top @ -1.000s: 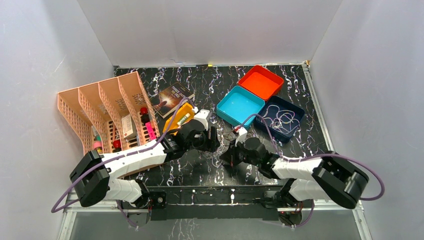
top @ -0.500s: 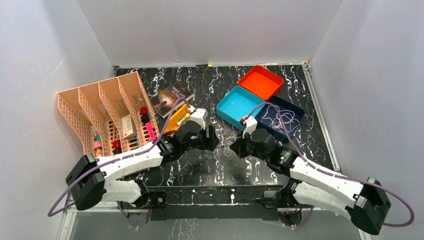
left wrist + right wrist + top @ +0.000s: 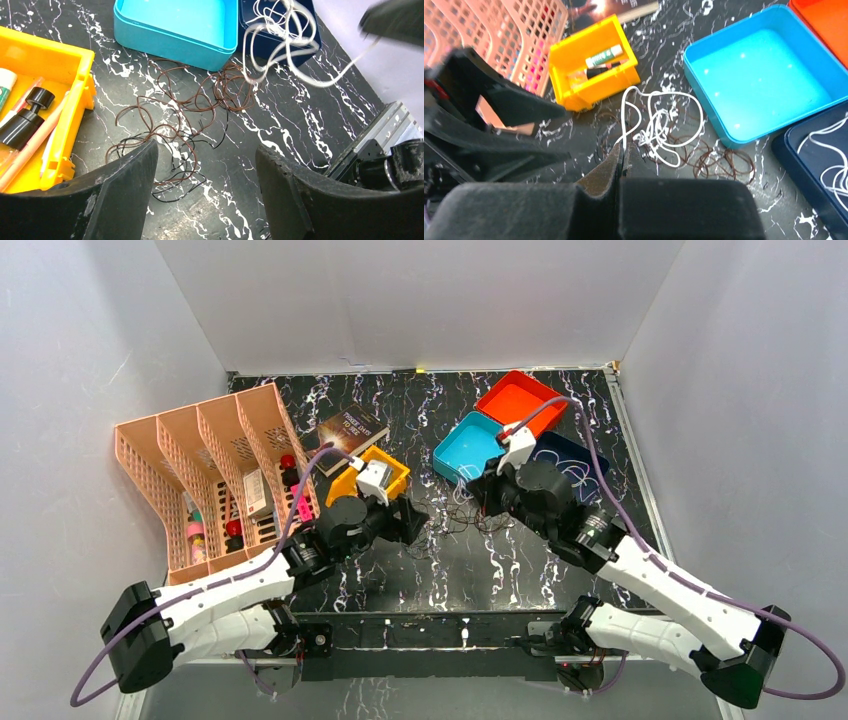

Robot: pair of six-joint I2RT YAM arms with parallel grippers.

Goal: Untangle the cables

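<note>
The left gripper (image 3: 206, 150) is held wide open, empty, over thin brown-black cables (image 3: 190, 107) tangled at the centre of the black marbled bench (image 3: 450, 575). A pale white cable (image 3: 659, 125) is pinched in the closed right gripper (image 3: 621, 150) over them. Separation is judged the step in hand; next, it must be drawn clear without snagging.

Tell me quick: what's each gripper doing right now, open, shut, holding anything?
Left gripper: open, holding nothing.
Right gripper: shut on the white cable.
</note>
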